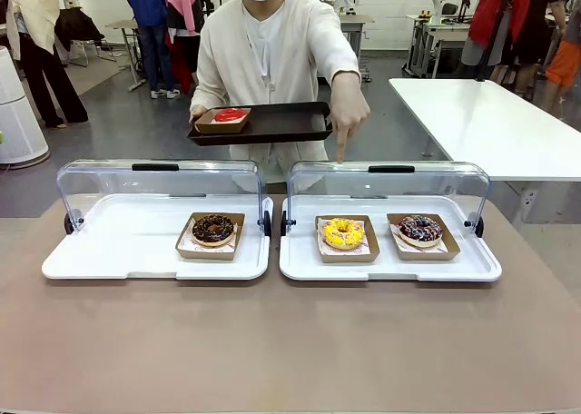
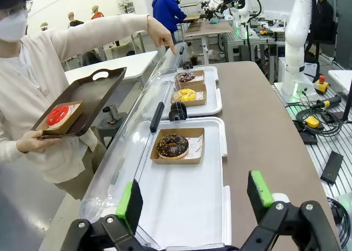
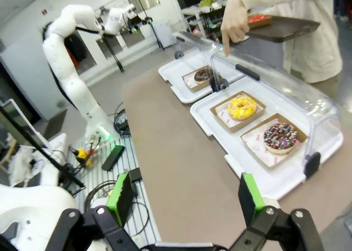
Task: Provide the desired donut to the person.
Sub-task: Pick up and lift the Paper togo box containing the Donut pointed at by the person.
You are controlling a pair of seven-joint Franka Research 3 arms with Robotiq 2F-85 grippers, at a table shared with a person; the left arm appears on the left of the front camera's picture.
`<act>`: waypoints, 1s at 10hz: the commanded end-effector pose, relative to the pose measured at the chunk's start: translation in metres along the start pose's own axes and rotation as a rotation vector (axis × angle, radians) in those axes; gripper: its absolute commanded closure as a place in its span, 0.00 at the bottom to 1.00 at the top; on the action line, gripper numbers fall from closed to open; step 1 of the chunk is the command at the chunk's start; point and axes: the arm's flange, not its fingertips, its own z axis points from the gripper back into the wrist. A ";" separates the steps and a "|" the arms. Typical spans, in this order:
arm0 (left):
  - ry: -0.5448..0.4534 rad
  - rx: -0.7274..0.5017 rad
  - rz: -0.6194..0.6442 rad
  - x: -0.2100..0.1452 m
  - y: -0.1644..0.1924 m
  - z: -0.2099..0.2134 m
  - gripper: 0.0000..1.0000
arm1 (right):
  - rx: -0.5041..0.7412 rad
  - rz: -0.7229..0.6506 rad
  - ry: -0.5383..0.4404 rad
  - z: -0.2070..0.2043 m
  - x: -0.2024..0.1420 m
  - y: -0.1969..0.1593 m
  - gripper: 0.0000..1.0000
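Pointing straight down, one hand (image 1: 349, 114) of the person (image 1: 272, 51), who stands at 12 o'clock of the bench (image 1: 272, 341), hangs just above the raised clear lid (image 1: 390, 192) of the right white tray (image 1: 390, 267). The yellow donut (image 1: 342, 233) lies in that tray at 6 o'clock from the fingertip. A sprinkled donut (image 1: 419, 229) sits at its 3 o'clock. A chocolate donut (image 1: 213, 229) sits at its 9 o'clock, in the left white tray (image 1: 109, 251). The person's other hand (image 1: 198, 113) holds a dark serving tray (image 1: 281, 123) bearing a red donut (image 1: 229, 115). Left gripper (image 2: 195, 195): jaws wide apart, empty, beyond the left white tray's left end. Right gripper (image 3: 185, 196): jaws wide apart, empty, well apart from the donuts.
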 end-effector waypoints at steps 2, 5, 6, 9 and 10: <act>-0.013 0.001 -0.002 0.003 0.001 0.002 0.00 | -0.079 0.053 0.230 -0.033 0.092 0.041 0.00; -0.013 0.001 -0.002 0.003 0.001 0.002 0.00 | -0.257 0.094 0.554 -0.109 0.153 0.059 0.00; -0.013 0.001 -0.002 0.003 0.001 0.002 0.00 | -0.311 0.112 0.634 -0.139 0.161 0.060 0.00; -0.013 0.001 -0.002 0.003 0.001 0.002 0.00 | -0.324 0.287 0.708 -0.224 0.167 0.055 0.00; -0.013 0.001 -0.002 0.003 0.001 0.002 0.00 | -0.313 0.325 0.735 -0.252 0.159 0.044 0.00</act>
